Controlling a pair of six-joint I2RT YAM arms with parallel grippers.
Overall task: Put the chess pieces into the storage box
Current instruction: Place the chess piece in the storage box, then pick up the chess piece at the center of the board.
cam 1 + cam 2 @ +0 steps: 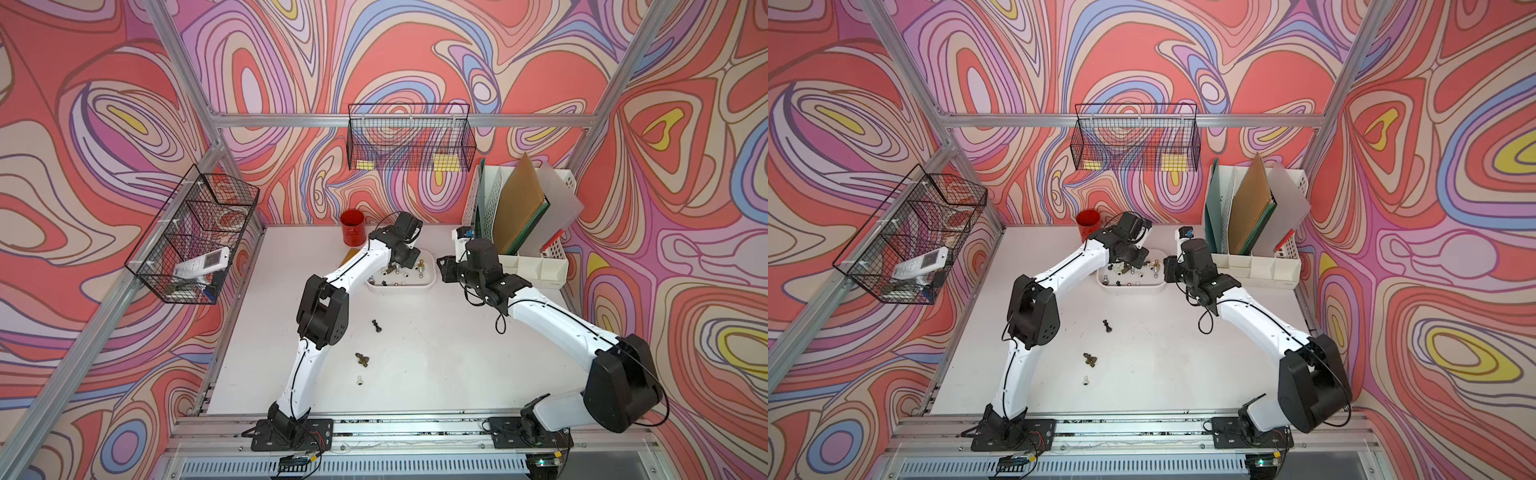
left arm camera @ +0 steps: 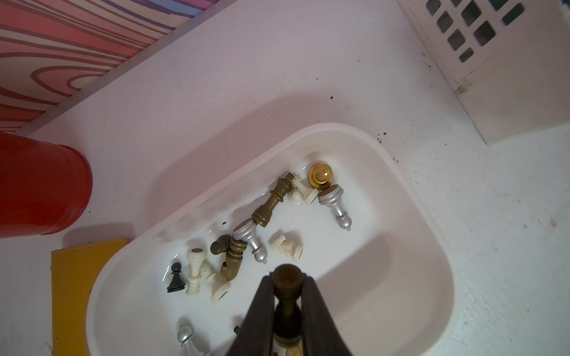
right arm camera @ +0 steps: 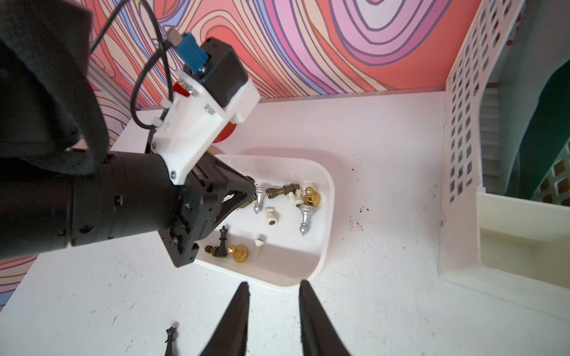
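Hovering over the storage box [image 2: 339,126], the left claw [image 2: 287,279] flanks a brown chess piece [image 2: 287,286] lying lengthwise between its jaws, gripped or freed I cannot tell; the right claw [image 3: 274,283] gapes empty.

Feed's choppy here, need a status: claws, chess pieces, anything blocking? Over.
Left claw over storage box, dark piece between its fingers, grip unclear. Right claw open, empty. Black piece, bronze piece, white piece loose on table. Nothing blocking.
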